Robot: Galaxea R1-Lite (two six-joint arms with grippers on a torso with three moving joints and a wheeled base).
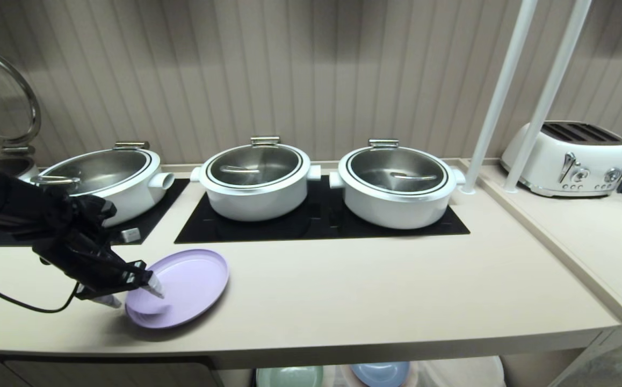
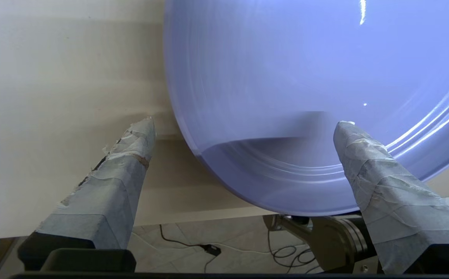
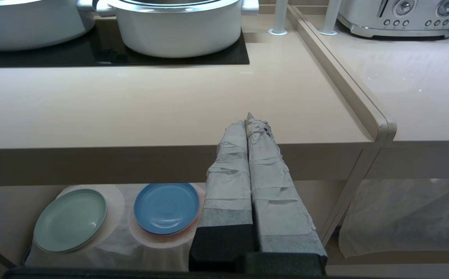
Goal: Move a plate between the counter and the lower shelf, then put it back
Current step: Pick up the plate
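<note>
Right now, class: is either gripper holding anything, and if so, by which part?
Nothing is held. The left gripper stands open astride the plate's near rim; the right gripper is shut on nothing.

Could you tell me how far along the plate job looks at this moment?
The purple plate lies on the counter, near its front edge. The left claw is open at the plate's rim, gripping nothing. Whether the trip to the lower shelf is done or still ahead cannot be told. The right claw is shut and idle.

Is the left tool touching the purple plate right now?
Cannot tell. The left wrist view shows the left tool open astride the plate rim, one finger overlapping it; neither view plainly shows contact or gap.
</note>
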